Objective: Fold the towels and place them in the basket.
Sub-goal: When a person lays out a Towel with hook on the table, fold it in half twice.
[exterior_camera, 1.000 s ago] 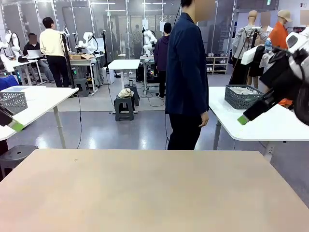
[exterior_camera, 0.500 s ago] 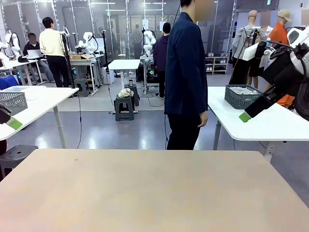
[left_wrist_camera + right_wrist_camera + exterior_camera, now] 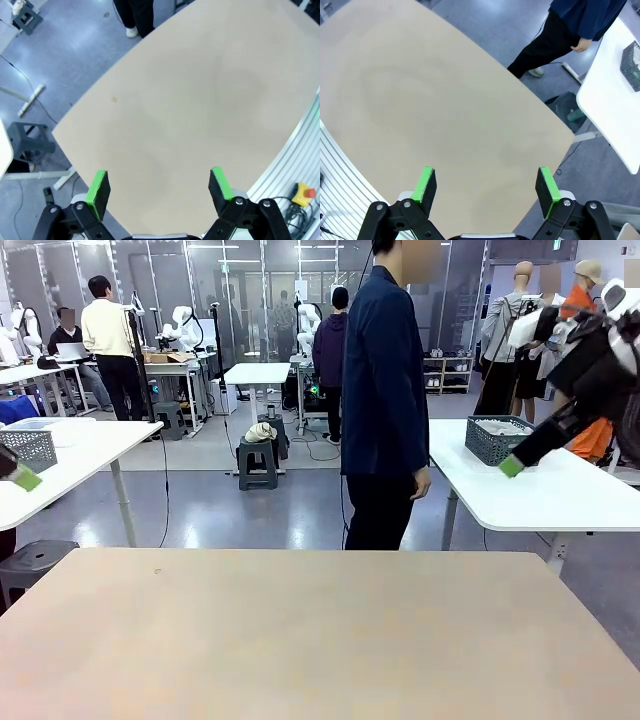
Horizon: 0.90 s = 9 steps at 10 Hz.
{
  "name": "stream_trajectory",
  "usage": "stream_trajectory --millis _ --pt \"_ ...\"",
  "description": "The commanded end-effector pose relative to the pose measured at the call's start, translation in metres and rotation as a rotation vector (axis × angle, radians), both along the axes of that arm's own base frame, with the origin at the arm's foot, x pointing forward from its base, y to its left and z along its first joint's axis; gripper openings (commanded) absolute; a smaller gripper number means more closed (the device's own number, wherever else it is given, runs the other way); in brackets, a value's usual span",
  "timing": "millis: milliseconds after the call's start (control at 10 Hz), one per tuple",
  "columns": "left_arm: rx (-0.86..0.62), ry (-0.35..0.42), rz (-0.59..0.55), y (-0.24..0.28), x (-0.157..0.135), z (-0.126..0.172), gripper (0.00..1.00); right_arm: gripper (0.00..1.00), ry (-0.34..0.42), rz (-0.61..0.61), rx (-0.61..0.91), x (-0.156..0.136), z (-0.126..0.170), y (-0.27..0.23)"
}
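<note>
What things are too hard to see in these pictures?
- Front view: what lies in the basket is too small and far to tell.
- Right wrist view: the picture's right edge cuts the basket off.
- Front view: the left edge cuts off most of the left tool.

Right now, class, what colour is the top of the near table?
Plain light beige table, shown best in the front view.

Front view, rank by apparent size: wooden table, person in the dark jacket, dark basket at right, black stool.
1. wooden table
2. person in the dark jacket
3. dark basket and black stool look alike; the stool stands farther off, so unranked.
</note>
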<state>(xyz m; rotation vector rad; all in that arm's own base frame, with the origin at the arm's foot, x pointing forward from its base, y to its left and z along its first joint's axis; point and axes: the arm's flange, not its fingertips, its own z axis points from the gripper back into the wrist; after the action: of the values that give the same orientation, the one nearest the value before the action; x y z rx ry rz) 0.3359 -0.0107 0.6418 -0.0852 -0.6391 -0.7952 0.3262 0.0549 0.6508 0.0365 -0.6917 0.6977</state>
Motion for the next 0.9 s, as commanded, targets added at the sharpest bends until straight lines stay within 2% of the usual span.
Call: stream_trajectory --millis 0,400,800 --pt "0.018 0.009 -0.031 0.001 0.006 0.044 1.0 1.0 -0.004 0.012 -0.024 0.009 0.036 -0.003" --pt "0.01 0.034 -0.099 0.012 0.005 0.089 1.0 1.0 -0.018 0.038 -0.044 -0.006 0.085 -0.009" --pt "0.024 0.003 -0.166 0.032 -0.039 0.115 1.0 1.0 -0.023 0.096 -0.081 -0.056 0.112 -0.038"
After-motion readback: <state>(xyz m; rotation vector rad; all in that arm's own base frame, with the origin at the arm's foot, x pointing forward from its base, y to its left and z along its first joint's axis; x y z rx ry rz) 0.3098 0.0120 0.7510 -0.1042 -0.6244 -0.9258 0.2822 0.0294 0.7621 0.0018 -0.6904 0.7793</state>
